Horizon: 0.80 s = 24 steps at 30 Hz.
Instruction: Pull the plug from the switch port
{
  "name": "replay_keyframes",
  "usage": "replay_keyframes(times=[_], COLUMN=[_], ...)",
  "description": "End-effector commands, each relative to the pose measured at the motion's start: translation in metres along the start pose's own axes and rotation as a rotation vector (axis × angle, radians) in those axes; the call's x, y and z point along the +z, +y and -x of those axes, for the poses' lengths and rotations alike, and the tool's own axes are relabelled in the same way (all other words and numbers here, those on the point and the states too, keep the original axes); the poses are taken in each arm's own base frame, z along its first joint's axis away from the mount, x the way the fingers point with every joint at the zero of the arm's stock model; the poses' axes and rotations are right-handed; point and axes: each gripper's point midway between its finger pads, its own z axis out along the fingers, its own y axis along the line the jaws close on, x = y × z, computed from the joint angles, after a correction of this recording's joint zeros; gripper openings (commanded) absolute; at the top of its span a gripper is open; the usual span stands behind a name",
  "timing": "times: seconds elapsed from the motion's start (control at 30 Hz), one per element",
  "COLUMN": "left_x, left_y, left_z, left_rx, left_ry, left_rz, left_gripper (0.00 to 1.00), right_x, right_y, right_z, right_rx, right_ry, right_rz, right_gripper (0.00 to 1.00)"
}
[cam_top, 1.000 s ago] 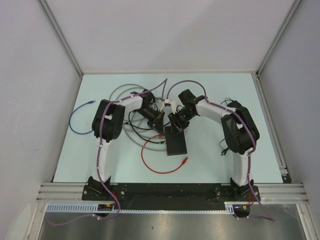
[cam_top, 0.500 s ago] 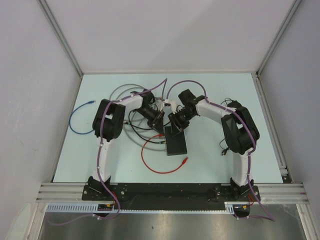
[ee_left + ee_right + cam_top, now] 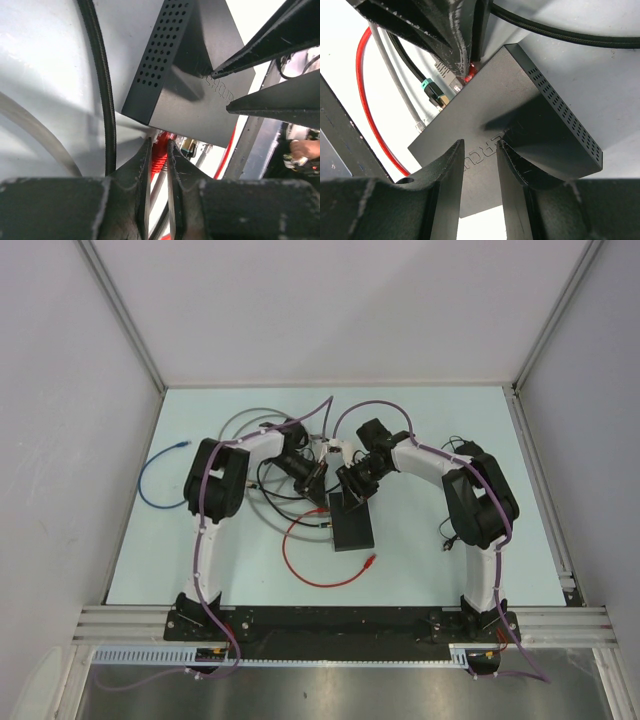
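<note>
The switch (image 3: 351, 524) is a flat black box lying mid-table; it also shows in the left wrist view (image 3: 200, 95) and the right wrist view (image 3: 520, 135). A red plug (image 3: 159, 156) sits at the switch's socket edge, and my left gripper (image 3: 158, 150) is shut on its ribbed boot. In the top view the left gripper (image 3: 321, 485) is at the switch's far left corner. My right gripper (image 3: 480, 155) has its jaws slightly apart with nothing between them, the fingertips (image 3: 456, 162) resting on the switch's top. The red plug (image 3: 470, 76) is mostly hidden by the left fingers.
A red cable (image 3: 297, 562) loops left of the switch, its free end (image 3: 370, 561) near the front. A blue cable (image 3: 158, 485) lies far left, a grey cable (image 3: 240, 420) and black cables behind. A green-tipped plug (image 3: 432, 91) and a grey cable's clear plug (image 3: 419, 124) sit by the sockets.
</note>
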Motion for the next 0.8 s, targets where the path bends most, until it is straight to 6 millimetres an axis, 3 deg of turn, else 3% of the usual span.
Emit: replay_keyframes(times=[0.0, 0.17, 0.2, 0.37, 0.7, 0.77], left_x=[-0.014, -0.007, -0.004, -0.004, -0.033, -0.035], left_y=[0.029, 0.021, 0.022, 0.025, 0.041, 0.040], left_z=[0.007, -0.008, -0.020, -0.031, 0.005, 0.009], left_rx=[0.029, 0.014, -0.005, 0.002, 0.039, 0.043], left_ry=[0.024, 0.037, 0.055, 0.079, 0.024, 0.016], left_rz=[0.119, 0.081, 0.075, 0.090, 0.161, 0.170], left_gripper=[0.00, 0.00, 0.00, 0.00, 0.00, 0.08], right_x=[0.022, 0.022, 0.022, 0.022, 0.024, 0.024], right_y=[-0.020, -0.021, -0.021, -0.021, -0.021, -0.022], right_z=[-0.036, -0.037, -0.037, -0.037, -0.038, -0.038], right_rx=[0.005, 0.004, 0.004, 0.004, 0.005, 0.006], right_ry=[0.120, 0.122, 0.122, 0.122, 0.125, 0.127], right_rz=[-0.079, -0.081, -0.083, -0.081, -0.079, -0.081], right_gripper=[0.38, 0.39, 0.39, 0.39, 0.39, 0.39])
